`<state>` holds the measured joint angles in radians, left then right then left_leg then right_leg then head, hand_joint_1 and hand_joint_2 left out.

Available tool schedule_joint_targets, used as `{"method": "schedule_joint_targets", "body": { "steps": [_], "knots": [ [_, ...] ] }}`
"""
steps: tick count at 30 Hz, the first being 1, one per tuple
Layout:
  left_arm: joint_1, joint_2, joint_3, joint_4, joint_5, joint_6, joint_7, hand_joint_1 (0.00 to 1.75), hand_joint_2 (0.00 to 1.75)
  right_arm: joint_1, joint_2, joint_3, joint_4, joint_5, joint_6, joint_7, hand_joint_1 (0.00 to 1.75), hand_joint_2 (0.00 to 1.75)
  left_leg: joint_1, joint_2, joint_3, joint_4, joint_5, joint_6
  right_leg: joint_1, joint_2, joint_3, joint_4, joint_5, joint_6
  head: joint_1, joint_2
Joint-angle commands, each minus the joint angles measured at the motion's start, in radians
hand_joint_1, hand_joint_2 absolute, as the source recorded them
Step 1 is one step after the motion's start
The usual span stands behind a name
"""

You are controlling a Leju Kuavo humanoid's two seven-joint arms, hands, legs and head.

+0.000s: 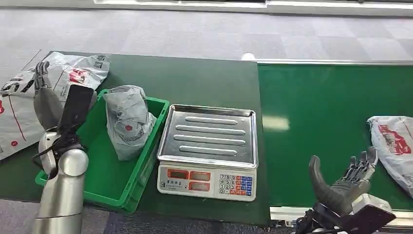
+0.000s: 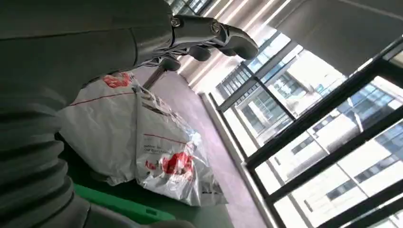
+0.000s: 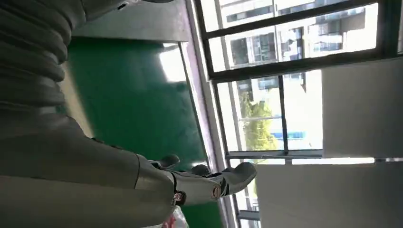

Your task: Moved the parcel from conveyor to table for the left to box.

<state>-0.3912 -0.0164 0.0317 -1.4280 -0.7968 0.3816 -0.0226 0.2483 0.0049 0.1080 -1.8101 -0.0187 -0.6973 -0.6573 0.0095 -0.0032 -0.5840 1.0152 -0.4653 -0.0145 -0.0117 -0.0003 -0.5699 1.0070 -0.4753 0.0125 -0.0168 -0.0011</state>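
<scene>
A grey-white parcel (image 1: 393, 146) with red print is seen lying on the green conveyor (image 1: 321, 122) at the right edge of the head view, partly cut off by the picture's border. The right hand (image 1: 343, 183) is held just beside the parcel, on its near left side, with the thumb raised and the fingers spread toward the bag; nothing is grasped, and whether the fingertips touch the parcel cannot be told. In the right wrist view the right hand (image 3: 209, 183) is seen released above the green belt, with a small scrap of red-printed wrapping at the picture's lower edge. A steel-topped weighing scale (image 1: 209, 148) with red displays and a keypad is set on the dark green desk (image 1: 195, 78), just left of the conveyor's edge. A green box (image 1: 109, 178) stands just beside the scale on its left, and a crumpled grey bag (image 1: 127, 122) is stood upright inside it, leaning toward the wall nearer the scale. The left hand (image 1: 46, 97) is raised over the far left of the desk, beside the box, fingers extended and apart, holding nothing. Beyond it, flat white mail bags (image 1: 73, 70) with red print are laid on the desk's far left corner; the same bags (image 2: 142, 147) are seen in the left wrist view beneath the released left hand (image 2: 204, 35). Grey carpet (image 1: 204, 34) is visible beyond the desk.
</scene>
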Motion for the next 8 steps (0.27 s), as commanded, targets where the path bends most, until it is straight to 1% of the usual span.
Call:
{"method": "schedule_joint_targets", "body": {
  "steps": [1,5,6,7,8],
  "knots": [
    [0.050,0.008,0.058,-0.060,0.022,0.008,-0.016,0.00,1.75,0.032,-0.046,0.031,0.028,-0.008,-0.001,-0.002,0.00,1.75,0.000,0.001,0.002,-0.002,0.000,0.000,0.000,0.000,0.002,-0.002,0.000,-0.001,0.000,0.000],
    [0.046,0.007,0.057,-0.057,0.022,0.007,-0.015,0.00,1.75,0.028,-0.045,0.031,0.030,-0.007,-0.001,0.000,0.00,1.75,0.000,0.001,0.001,-0.002,0.001,0.001,0.000,0.000,0.002,-0.002,0.001,-0.001,0.000,0.000],
    [0.060,0.000,0.060,-0.086,0.085,0.060,-0.090,0.00,1.75,0.035,-0.057,0.044,0.028,-0.005,-0.001,0.015,0.00,1.75,0.000,0.001,0.000,-0.001,0.001,0.001,0.000,0.000,0.001,-0.002,0.000,-0.001,0.000,0.000],
    [0.110,-0.004,0.060,-0.153,0.191,0.075,-0.173,0.00,1.75,0.051,-0.081,0.061,0.026,-0.005,-0.001,0.036,0.00,1.75,0.000,0.001,0.000,-0.001,0.000,0.000,0.000,0.000,0.001,-0.001,0.000,-0.001,0.000,0.000],
    [0.212,-0.003,0.054,-0.284,0.349,0.064,-0.273,0.00,1.75,0.077,-0.142,0.111,0.025,-0.005,-0.001,0.069,0.00,1.75,0.000,0.001,0.001,-0.001,0.000,0.001,0.001,0.001,0.001,-0.002,0.000,-0.001,0.000,0.000]
  ]
}}
